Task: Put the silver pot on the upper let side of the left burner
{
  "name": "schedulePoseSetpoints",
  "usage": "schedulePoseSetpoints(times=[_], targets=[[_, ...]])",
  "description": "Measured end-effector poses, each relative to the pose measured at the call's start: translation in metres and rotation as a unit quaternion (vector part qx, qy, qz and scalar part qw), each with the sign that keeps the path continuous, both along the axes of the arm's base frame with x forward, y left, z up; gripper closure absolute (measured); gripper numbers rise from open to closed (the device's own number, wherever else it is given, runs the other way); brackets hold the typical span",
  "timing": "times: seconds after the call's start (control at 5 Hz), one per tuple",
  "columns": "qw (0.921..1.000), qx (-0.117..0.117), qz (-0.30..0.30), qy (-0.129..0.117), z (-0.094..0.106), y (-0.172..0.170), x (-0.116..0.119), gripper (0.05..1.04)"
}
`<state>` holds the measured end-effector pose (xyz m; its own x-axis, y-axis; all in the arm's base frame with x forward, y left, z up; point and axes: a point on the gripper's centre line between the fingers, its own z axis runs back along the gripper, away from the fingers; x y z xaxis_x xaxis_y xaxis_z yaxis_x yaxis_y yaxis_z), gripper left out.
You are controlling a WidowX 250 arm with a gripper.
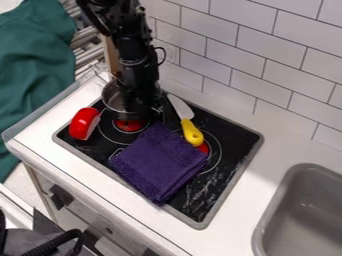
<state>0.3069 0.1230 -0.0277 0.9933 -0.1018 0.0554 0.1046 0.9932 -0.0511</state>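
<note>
White tiles (230,47) are lining the wall behind the black stove (234,134), where we are seeing the silver pot (114,98) sitting at the upper left of the left burner (129,125), right beside the gripper (138,112). We are judging the placing nearly finished, with perhaps settling the pot and clearing the arm (135,65) remaining. We are unable to tell whether the gripper is clamping anything.

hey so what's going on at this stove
A robot's end effector is down at the silver pot, by the upper left side of the left burner. I can't tell whether it grips the pot. A purple cloth, a knife and a red toy lie on the stove.
</note>
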Motion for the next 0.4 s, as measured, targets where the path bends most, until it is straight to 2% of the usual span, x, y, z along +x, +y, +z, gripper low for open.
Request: schedulePoseSetpoints(times=[0.2,0.4], targets=[[0.9993,0.012,-0.001,-0.036,0.033,-0.012,0.018,0.249],[0.9983,0.010,0.016,-0.054,0.064,-0.030,0.025,0.068]])
